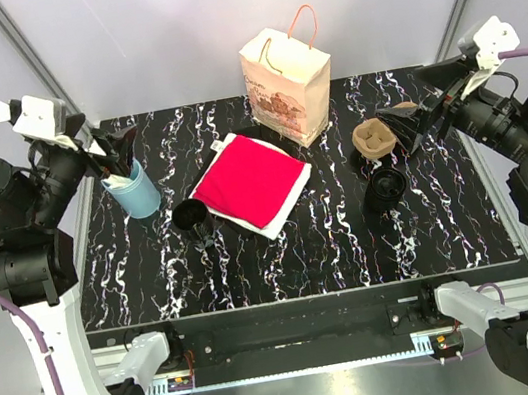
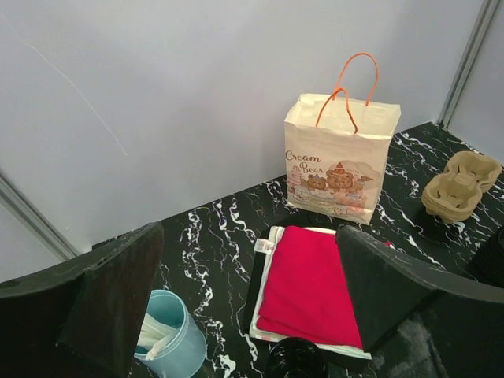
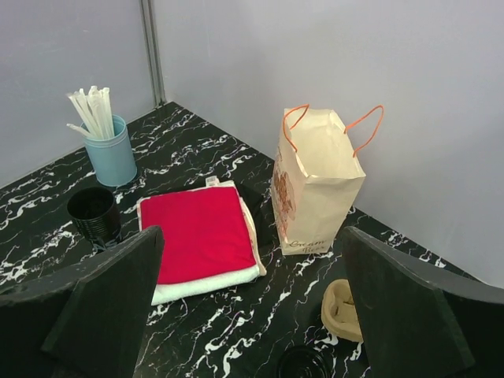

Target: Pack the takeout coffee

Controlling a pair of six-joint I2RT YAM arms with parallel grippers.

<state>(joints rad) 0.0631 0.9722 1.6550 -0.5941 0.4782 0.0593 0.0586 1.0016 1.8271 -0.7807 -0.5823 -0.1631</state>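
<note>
The left gripper (image 1: pixel 116 149) is spread wide and holds nothing. It hangs above the counter's (image 1: pixel 294 253) left edge, over a blue holder (image 1: pixel 136 190) of wrapped straws (image 3: pixel 93 109). The right gripper (image 1: pixel 403 129) is equally wide and empty, raised at the right edge well clear of a brown cardboard cup carrier (image 1: pixel 373 139). Both arms are folded high at their own sides, wrists angled inward. A black cup (image 1: pixel 190 215) stands left of centre, against a red cloth (image 1: pixel 250 185) lying on a white one. A black round piece (image 1: pixel 385 185), lid or cup, sits in front of the carrier. A cream paper bag (image 1: pixel 287 82) with orange handles stands upright and open at the back.
</note>
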